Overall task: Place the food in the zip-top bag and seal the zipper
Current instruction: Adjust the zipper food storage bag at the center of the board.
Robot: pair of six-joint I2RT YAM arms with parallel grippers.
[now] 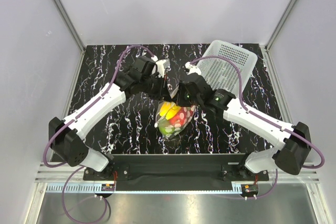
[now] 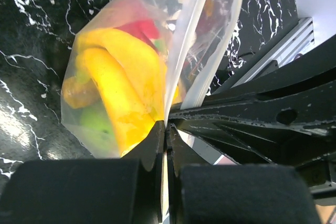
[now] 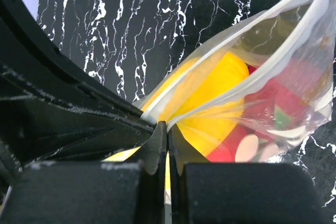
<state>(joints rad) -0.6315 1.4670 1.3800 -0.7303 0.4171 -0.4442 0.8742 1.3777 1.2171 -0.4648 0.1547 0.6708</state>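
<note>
Zip-top bag (image 1: 172, 118) with toy fruits at tabletop centre.
We see left gripper (image 2: 166, 131) and right gripper (image 3: 167, 131) both clamped on its zipper (image 2: 184, 51); banana bunch (image 2: 123, 77) inside.

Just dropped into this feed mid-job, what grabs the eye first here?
The bright, fruit-filled zip-top bag at the centre of the table, where both arms meet; a yellow banana bunch and a red fruit show through the plastic. The left gripper and right gripper are each pinched shut on the bag's edge. A white perforated basket sits at the far right.
</note>
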